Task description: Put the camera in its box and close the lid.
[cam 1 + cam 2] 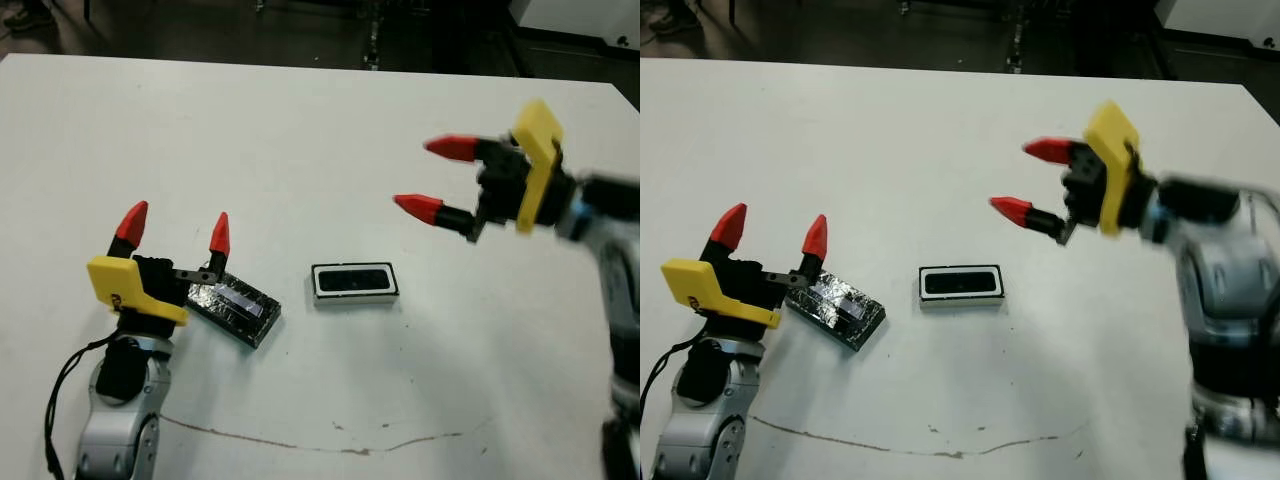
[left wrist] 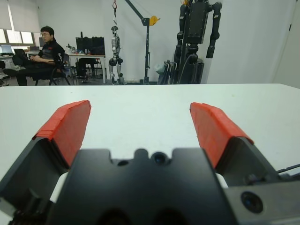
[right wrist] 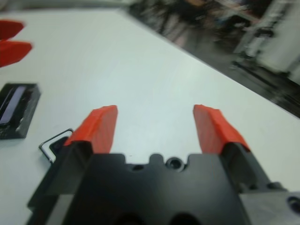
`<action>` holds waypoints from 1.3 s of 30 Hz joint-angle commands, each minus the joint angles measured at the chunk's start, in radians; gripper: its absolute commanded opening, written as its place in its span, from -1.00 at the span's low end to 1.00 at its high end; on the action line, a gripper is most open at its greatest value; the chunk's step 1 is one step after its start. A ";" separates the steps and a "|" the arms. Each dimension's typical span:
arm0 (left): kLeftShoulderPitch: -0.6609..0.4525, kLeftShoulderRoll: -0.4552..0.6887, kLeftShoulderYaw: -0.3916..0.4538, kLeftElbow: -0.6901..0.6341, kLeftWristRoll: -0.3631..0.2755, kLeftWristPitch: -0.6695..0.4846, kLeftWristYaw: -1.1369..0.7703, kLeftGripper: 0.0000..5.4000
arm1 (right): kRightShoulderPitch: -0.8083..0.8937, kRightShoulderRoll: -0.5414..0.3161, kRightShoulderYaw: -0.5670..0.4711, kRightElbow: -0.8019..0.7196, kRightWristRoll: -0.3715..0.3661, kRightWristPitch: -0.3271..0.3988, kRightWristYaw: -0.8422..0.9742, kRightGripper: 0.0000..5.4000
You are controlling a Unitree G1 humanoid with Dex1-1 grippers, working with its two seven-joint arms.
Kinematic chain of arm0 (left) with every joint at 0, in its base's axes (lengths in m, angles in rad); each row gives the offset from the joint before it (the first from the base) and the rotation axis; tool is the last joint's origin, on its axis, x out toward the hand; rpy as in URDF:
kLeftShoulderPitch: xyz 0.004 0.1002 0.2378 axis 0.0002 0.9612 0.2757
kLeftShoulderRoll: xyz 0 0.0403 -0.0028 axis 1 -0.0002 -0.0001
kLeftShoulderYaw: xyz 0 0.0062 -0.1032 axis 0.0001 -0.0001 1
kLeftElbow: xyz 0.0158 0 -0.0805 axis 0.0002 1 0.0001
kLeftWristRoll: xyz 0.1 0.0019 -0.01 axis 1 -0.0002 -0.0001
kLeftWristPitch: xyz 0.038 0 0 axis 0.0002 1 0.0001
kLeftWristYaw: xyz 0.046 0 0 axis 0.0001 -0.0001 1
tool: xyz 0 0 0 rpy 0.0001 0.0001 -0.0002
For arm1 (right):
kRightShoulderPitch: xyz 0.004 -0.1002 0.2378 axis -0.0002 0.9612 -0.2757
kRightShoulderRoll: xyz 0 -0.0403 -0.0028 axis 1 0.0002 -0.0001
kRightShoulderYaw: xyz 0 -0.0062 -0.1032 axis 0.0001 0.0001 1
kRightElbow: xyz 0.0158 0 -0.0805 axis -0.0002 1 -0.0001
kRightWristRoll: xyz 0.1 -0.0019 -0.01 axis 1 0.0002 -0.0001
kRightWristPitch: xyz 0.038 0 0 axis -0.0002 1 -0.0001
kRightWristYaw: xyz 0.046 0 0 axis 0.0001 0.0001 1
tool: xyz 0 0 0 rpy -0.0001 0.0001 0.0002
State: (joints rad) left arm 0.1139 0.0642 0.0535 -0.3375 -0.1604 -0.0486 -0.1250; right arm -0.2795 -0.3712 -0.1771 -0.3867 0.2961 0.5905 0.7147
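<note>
Camera appears to lie already inside the box; the lid waits beside the left claw.

Left claw point(image 1: 175, 232) stands wide and empty, one finger just beside the lid point(image 1: 236, 308); right claw point(image 1: 430, 180), also wide, hangs above the surface point(image 1: 300, 130). Camera point(image 1: 355, 280) fills the box point(image 1: 355, 296). Glossy, stiff, light lid probably slips: better to grip its long edges.

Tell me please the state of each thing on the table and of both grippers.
box: flat on the table, no lid on it, dark bar inside.
camera: lying in the box.
lid: off the box, flat on the table, stripe up, beside the left gripper.
left gripper: open, empty, raised near the lid.
right gripper: open, empty, raised above the table.
</note>
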 commanded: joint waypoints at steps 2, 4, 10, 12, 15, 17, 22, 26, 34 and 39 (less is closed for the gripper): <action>-0.005 0.013 0.003 -0.002 0.001 0.008 -0.008 1.00 | 0.164 0.111 -0.065 -0.131 0.032 -0.018 -0.190 0.27; -0.008 0.015 0.005 -0.002 -0.005 0.008 -0.011 1.00 | 0.226 0.150 -0.066 -0.172 0.029 -0.037 -0.259 0.14; -0.022 0.048 0.017 -0.003 -0.008 -0.008 -0.047 1.00 | 0.364 0.275 -0.034 -0.179 0.013 -0.208 -0.386 -0.24; -0.026 0.062 0.027 -0.026 -0.022 0.010 -0.058 1.00 | 0.379 0.296 -0.022 -0.165 0.020 -0.232 -0.410 -0.35; -0.037 0.110 0.042 -0.051 -0.019 0.021 -0.088 1.00 | 0.391 0.299 -0.008 -0.151 0.015 -0.248 -0.430 -0.56; -0.054 0.165 0.059 -0.061 -0.038 0.030 -0.138 1.00 | 0.392 0.295 -0.002 -0.140 0.014 -0.265 -0.436 -0.67; -0.144 0.407 0.117 -0.059 -0.211 0.152 -0.419 1.00 | 0.394 0.290 0.005 -0.126 0.028 -0.282 -0.446 -0.96; -0.310 0.651 0.124 0.045 -0.318 0.258 -0.722 1.00 | 0.404 0.271 0.003 -0.138 0.028 -0.280 -0.440 -1.00; -0.766 0.831 -0.103 0.465 -0.254 0.244 -1.301 1.00 | 0.429 0.240 -0.010 -0.153 0.035 -0.275 -0.443 -1.00; -0.896 0.881 -0.243 0.476 -0.053 0.082 -1.458 1.00 | 0.441 0.216 -0.017 -0.158 0.037 -0.264 -0.447 -1.00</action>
State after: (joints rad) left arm -0.7539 0.9147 -0.1618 0.1505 -0.2483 0.0431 -1.5577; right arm 0.1490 -0.1349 -0.1813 -0.5377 0.3295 0.3144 0.2764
